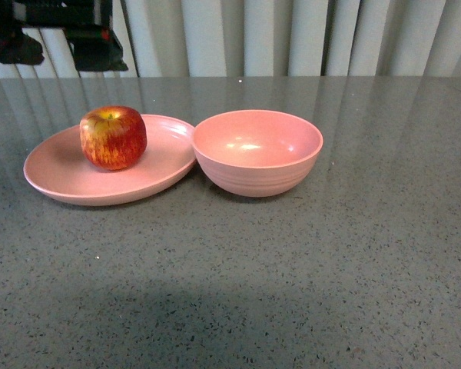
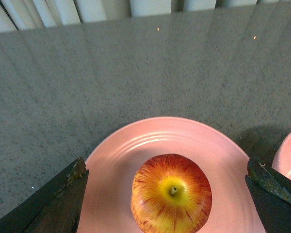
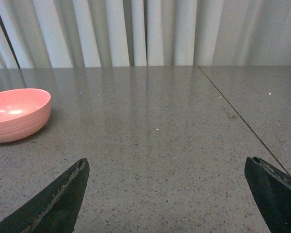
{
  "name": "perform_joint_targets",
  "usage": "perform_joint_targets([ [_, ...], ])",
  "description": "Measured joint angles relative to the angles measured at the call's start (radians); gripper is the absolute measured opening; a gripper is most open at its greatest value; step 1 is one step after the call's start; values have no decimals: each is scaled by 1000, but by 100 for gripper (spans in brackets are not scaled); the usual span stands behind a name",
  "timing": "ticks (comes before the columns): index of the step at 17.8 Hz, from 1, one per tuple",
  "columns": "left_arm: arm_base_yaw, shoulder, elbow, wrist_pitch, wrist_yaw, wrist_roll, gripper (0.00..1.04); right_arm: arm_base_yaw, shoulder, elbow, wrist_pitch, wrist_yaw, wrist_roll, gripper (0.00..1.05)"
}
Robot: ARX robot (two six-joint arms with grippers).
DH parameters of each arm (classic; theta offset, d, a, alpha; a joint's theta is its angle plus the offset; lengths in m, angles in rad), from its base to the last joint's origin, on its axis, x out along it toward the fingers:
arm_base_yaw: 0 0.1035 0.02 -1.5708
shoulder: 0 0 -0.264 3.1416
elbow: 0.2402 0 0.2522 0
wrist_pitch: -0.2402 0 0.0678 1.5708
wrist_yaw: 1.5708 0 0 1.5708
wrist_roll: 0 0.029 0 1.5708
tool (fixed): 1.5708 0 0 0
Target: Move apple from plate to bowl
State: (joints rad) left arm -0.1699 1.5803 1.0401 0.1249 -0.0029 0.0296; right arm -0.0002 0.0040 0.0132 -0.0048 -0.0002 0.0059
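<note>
The round red-yellow apple [image 1: 113,137] is sitting on the shallow pink plate [image 1: 77,181], beside the deep pink bowl [image 1: 257,154]; the left gripper [image 2: 166,165] is hovering spread above it; the right gripper [image 3: 166,162] is gaping, empty.

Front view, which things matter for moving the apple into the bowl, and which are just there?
For the job: apple, plate under it, bowl, open left gripper over the apple.
Just there: grey table, white curtain, right gripper.
</note>
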Motion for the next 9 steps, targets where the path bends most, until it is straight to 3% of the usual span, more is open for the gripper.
perform_joint_targets([
  [9,-14,182,123,-137,19,-23,98,0,0,0,0,0,0,98],
])
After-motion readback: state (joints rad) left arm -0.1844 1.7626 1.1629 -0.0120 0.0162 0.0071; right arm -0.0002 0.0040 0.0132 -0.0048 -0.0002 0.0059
